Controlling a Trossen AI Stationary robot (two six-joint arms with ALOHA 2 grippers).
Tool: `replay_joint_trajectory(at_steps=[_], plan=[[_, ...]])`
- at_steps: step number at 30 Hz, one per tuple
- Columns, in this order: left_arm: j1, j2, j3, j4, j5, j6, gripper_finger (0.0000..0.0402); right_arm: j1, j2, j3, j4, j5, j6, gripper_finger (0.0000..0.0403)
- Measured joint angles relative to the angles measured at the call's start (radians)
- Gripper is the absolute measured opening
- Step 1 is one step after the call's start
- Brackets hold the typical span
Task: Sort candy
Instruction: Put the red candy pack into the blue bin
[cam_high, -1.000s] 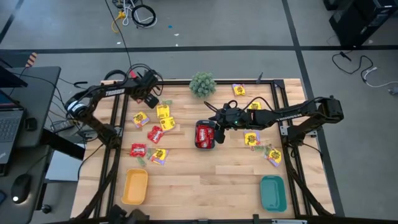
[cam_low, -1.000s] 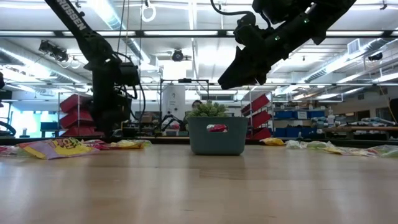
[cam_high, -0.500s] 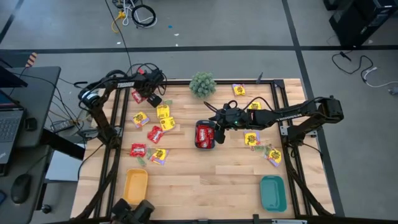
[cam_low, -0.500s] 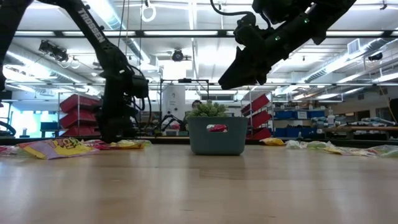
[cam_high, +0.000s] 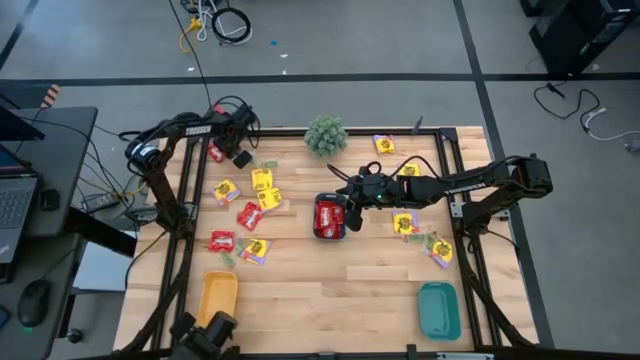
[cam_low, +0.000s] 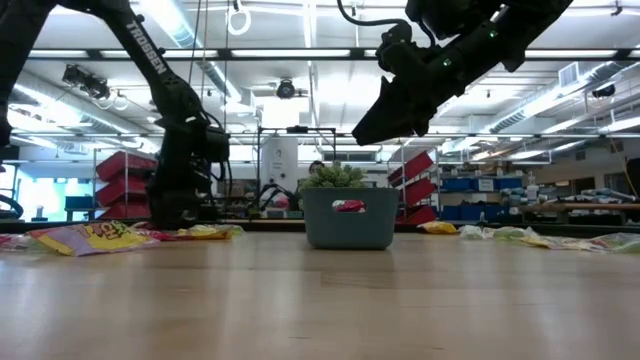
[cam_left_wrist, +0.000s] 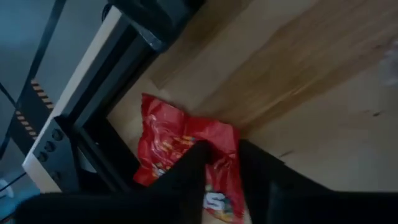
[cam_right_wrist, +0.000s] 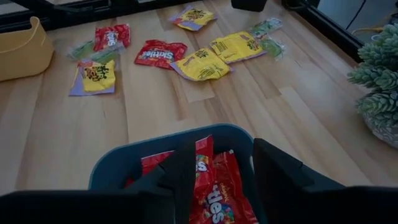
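Candy lies scattered over the wooden table (cam_high: 330, 290) in the high view: red and yellow packets at about nine o'clock from the centre, more yellow ones at three o'clock, and a teal bin (cam_high: 330, 217) near the middle holding red packets (cam_high: 326, 214). At the table's ten o'clock corner the left gripper (cam_high: 222, 150) sits over a red packet (cam_high: 216, 154). The right gripper (cam_high: 350, 203) hangs just beside the bin, on its three o'clock side. A spiky green plant (cam_high: 326, 135) stands at twelve o'clock, a yellow tray (cam_high: 218, 300) at seven o'clock and a teal tray (cam_high: 439, 310) at five o'clock

From the low view, the bin (cam_low: 349, 218) stands at centre with the plant (cam_low: 334, 176) behind it; the right arm hangs above it at one o'clock, the left arm reaches down to the tabletop at nine o'clock, and yellow packets (cam_low: 88, 237) lie flat at the left edge

Left wrist view: both dark fingers (cam_left_wrist: 186, 177) press onto the red packet (cam_left_wrist: 180, 146) (it lies against the table's black frame), and the jaws stand narrowly apart with wrapper between them; whether they have gripped it I cannot tell

Right wrist view: the fingers (cam_right_wrist: 183, 168) stand apart, empty, above the red packets (cam_right_wrist: 214, 183) in the bin (cam_right_wrist: 124, 158); red and yellow packets (cam_right_wrist: 199, 62) lie beyond it on the table
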Motion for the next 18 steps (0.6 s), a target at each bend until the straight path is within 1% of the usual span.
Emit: replay_joint_trajectory(at_steps=[3,5,10,14,16,18], plan=[[0.009,0.000,0.001,0.004,0.000,0.026,0.0026,0.000,0.000,0.000,0.000,0.000,0.000,0.0145],[0.009,0.000,0.001,0.005,-0.006,0.031,0.0008,0.000,0.000,0.000,0.000,0.000,0.000,0.0145],[-0.009,-0.010,0.001,0.002,-0.011,0.030,0.0004,0.000,0.000,0.000,0.000,0.000,0.000,0.0145],[-0.046,-0.057,0.001,0.002,-0.010,0.026,0.0002,0.000,-0.003,0.000,-0.001,0.000,-0.006,0.0145],[-0.066,-0.099,0.001,0.004,0.020,0.024,0.0002,0.000,-0.016,0.000,-0.005,0.000,-0.007,0.0145],[-0.084,-0.155,0.001,0.003,0.076,0.020,0.0001,0.000,-0.045,0.000,-0.013,0.000,-0.007,0.0145]])
